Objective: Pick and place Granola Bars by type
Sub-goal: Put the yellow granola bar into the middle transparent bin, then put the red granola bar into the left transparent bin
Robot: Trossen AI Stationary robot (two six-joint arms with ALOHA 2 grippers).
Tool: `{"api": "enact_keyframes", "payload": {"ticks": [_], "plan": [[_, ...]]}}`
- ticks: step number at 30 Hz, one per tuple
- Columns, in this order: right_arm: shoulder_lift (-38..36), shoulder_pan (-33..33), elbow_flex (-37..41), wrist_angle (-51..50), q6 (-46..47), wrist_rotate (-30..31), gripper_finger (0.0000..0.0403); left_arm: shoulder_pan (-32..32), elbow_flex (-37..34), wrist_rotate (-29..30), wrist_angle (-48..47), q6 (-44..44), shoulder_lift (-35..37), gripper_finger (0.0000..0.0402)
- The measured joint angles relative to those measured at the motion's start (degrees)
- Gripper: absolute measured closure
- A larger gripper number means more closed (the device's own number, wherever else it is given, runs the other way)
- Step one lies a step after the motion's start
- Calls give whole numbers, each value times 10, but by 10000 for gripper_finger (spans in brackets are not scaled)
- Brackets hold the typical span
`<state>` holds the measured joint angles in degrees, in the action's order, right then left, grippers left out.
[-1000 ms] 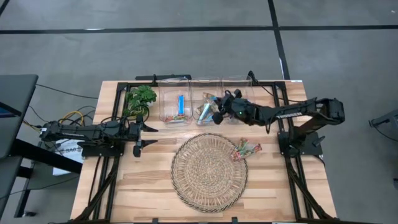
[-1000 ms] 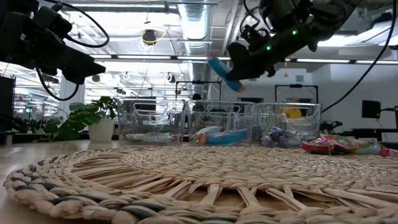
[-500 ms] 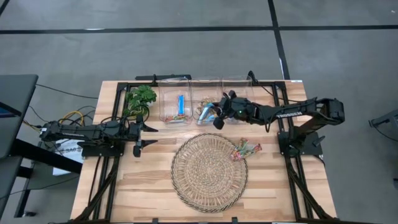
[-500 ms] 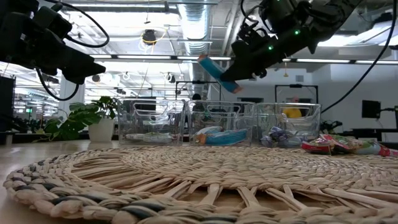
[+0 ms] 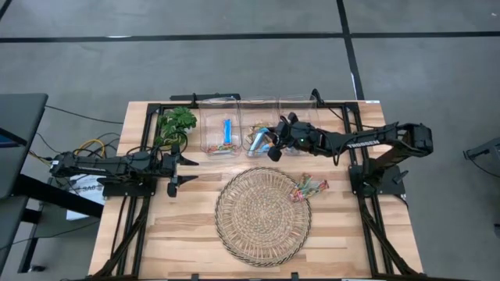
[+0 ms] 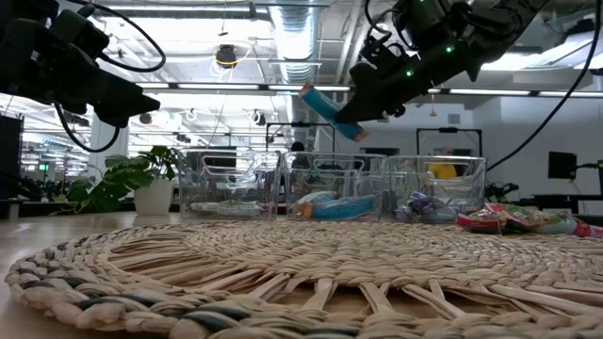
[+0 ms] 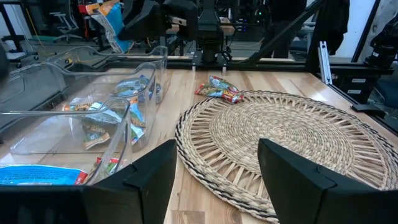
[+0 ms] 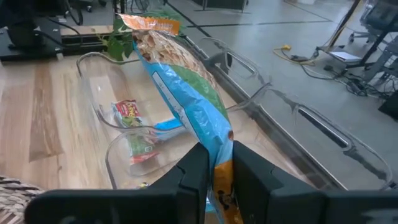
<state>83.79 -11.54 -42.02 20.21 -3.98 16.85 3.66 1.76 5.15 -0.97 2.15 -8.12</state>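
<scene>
My right gripper (image 5: pixel 273 145) hangs over the middle clear bin (image 5: pixel 251 125) at the table's far side, shut on a blue granola bar (image 8: pixel 186 93). The low view shows that bar (image 6: pixel 330 109) tilted, high above the bins. More bars lie in the left bin (image 5: pixel 226 133) and the middle bin (image 5: pixel 255 140). A few multicoloured bars (image 5: pixel 309 187) rest on the right rim of the woven mat (image 5: pixel 263 216). My left gripper (image 7: pixel 214 180) waits open near the table's left edge, touching nothing. My right gripper pinches the blue bar between its two fingers (image 8: pixel 194 171) at the bar's near end (image 8: pixel 219 158). The fingers reach in from the table's right, slanting a little downward. The bar sticks out ahead of them along their line, tilted and lifted clear above the bins.
A green potted plant (image 5: pixel 176 125) stands left of the bins. A third clear bin (image 5: pixel 297 113) sits at the far right of the row. The woven mat fills the table's middle, with bare wood (image 5: pixel 187 234) around it.
My right gripper has turned at the wrist while staying over the middle bin. The blue bar has swung with it and now reaches farther toward the table's left, still lifted clear.
</scene>
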Motion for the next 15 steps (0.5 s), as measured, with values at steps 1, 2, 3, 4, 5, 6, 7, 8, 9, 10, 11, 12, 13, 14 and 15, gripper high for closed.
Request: {"api": "enact_keyframes", "payload": {"ticks": [1,2,3,4,5,6,7,8,9,10,11,12,13,14,15], "plan": [[0,-2,0,0,2,4,344,0,0,0,0,0,0,182],[0,-2,0,-2,3,6,343,0,0,0,0,0,0,182],[0,-4,0,-5,-5,6,341,0,0,0,0,0,0,182],[0,-5,0,-11,-15,4,336,0,0,0,0,0,0,182],[0,-6,0,-17,-22,-1,328,0,0,0,0,0,0,182],[0,-7,0,-19,-23,-3,316,0,0,0,0,0,0,182],[0,-6,0,-19,-18,-3,303,0,0,0,0,0,0,182],[0,-7,0,-17,-9,-2,286,0,0,0,0,0,0,182],[0,-8,0,-14,1,1,266,0,0,0,0,0,0,182],[0,-10,0,-13,9,6,247,0,0,0,0,0,0,182],[0,-10,0,-12,12,15,227,0,0,0,0,0,0,182],[0,-10,0,-13,12,21,207,0,0,0,0,0,0,182],[0,-10,0,-13,9,27,189,0,0,0,0,0,0,182],[0,-10,0,-13,5,30,173,0,0,0,0,0,0,182],[0,-9,0,-13,5,29,159,0,0,0,0,0,0,182]]}}
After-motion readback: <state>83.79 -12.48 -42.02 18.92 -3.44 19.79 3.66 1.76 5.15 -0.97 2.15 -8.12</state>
